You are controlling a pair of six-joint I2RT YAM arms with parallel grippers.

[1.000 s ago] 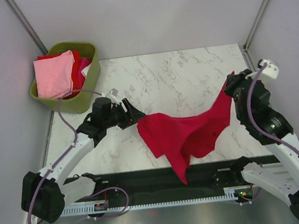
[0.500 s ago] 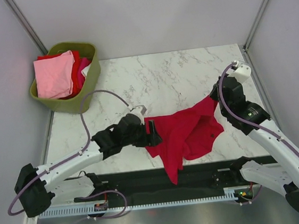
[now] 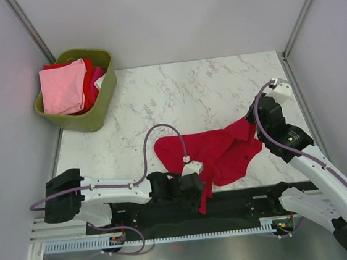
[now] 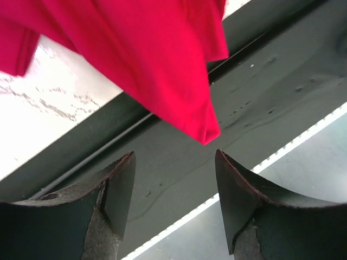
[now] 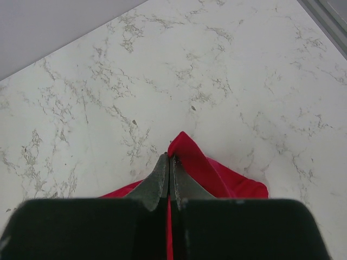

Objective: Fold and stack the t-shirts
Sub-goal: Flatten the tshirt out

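Note:
The crimson red t-shirt (image 3: 219, 153) lies crumpled on the marble table, with one corner hanging over the front edge. My right gripper (image 3: 251, 120) is shut on a fold at the shirt's right edge, which shows in the right wrist view (image 5: 217, 173) pinched between the closed jaws (image 5: 170, 158). My left gripper (image 3: 198, 186) is open and empty at the table's front edge, beside the hanging corner. In the left wrist view the corner (image 4: 179, 92) hangs just beyond the spread fingertips (image 4: 173, 162). A light pink shirt (image 3: 63, 85) and red and magenta shirts (image 3: 91, 76) lie in the basket.
The olive-green basket (image 3: 105, 95) stands at the back left corner. A dark rail (image 3: 243, 200) runs along the front edge below the table (image 3: 206, 89). Grey walls stand close on the left and right.
My left gripper swung down to the front edge by the hanging corner. The shirt's left part lay on the table. The right gripper kept its hold.

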